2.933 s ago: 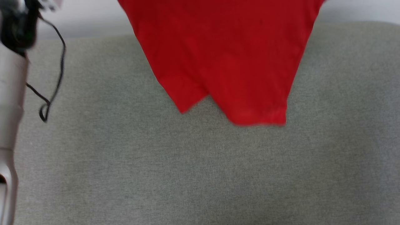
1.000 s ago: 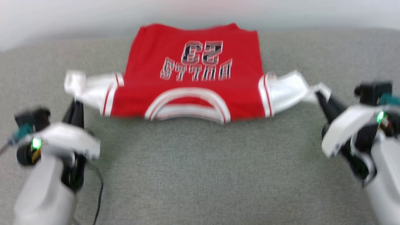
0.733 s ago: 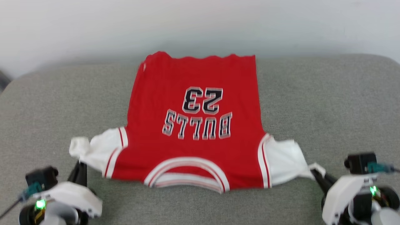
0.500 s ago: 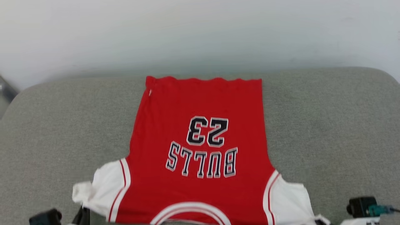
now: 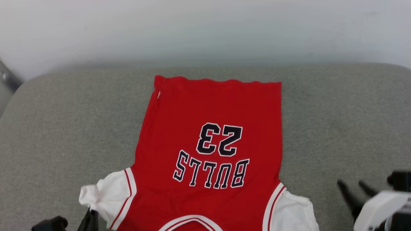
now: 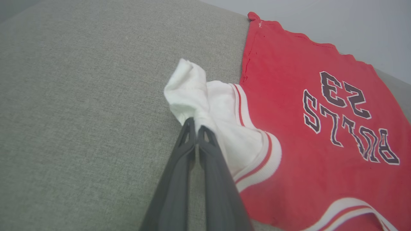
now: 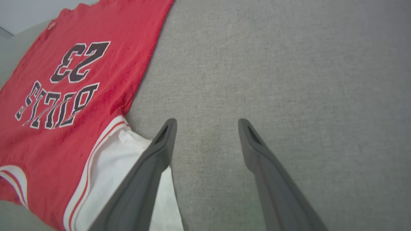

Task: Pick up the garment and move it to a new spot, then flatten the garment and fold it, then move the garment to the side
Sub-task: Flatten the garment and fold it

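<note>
My left gripper (image 6: 196, 128) pinches the garment (image 6: 321, 154) by one sleeve (image 6: 192, 83); my right gripper (image 7: 207, 123) is open beside the garment. Pulling one side only could bunch it up

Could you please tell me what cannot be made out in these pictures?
- Garment collar: cut off by the head view's bottom edge.
- Left tool: how much white sleeve it pinches is hidden between its shut fingers, left wrist view.
- Tag at the hem corner: too small to read, head view.
- Other sleeve, its end: behind the right tool, right wrist view.
</note>
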Robot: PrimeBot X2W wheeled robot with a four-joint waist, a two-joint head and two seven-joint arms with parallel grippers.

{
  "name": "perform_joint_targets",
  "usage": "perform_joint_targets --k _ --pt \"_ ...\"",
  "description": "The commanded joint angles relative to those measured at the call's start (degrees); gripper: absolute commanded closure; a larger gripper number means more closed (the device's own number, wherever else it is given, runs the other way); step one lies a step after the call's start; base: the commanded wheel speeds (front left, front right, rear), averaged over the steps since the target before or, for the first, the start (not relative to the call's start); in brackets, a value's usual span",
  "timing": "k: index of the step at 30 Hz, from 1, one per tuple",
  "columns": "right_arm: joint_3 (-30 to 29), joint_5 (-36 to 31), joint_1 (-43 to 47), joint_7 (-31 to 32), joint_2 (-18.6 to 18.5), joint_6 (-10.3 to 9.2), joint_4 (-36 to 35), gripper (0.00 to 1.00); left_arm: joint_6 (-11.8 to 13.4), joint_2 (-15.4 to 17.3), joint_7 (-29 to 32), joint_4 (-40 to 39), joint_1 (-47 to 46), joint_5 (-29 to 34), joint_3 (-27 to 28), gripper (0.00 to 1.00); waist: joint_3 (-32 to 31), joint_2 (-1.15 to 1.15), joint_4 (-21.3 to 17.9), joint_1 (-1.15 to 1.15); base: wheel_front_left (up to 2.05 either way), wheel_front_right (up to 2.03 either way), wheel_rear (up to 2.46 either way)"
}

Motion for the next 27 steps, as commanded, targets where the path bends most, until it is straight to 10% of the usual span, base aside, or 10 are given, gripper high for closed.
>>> perform_joint_targets --k 1,9,27 --pt "-1.4 -0.5 -3.4 -1.0 0.7 -0.04 0.3 0.0 -0.2 0.2 -0.7 -0.9 -1.6 0.6 0.1 1.0 1.9 0.0 0.8 0.0 0.0 0.0 0.0" --pt "-7.0 -1.4 -29.0 -1.1 0.8 -0.03 14.5 0.0 -2.2 -1.5 -3.2 -4.1 -9.4 3.1 -2.7 1.0 11.1 0.0 5.8 0.0 0.0 0.0 0.0" --pt "-11.2 -13.0 -69.0 24.8 -3.0 -0.03 38.7 0.0 -9.2 -6.5 -8.4 -4.3 -24.4 6.0 -7.8 1.0 28.1 0.0 15.9 0.0 0.0 0.0 0.0"
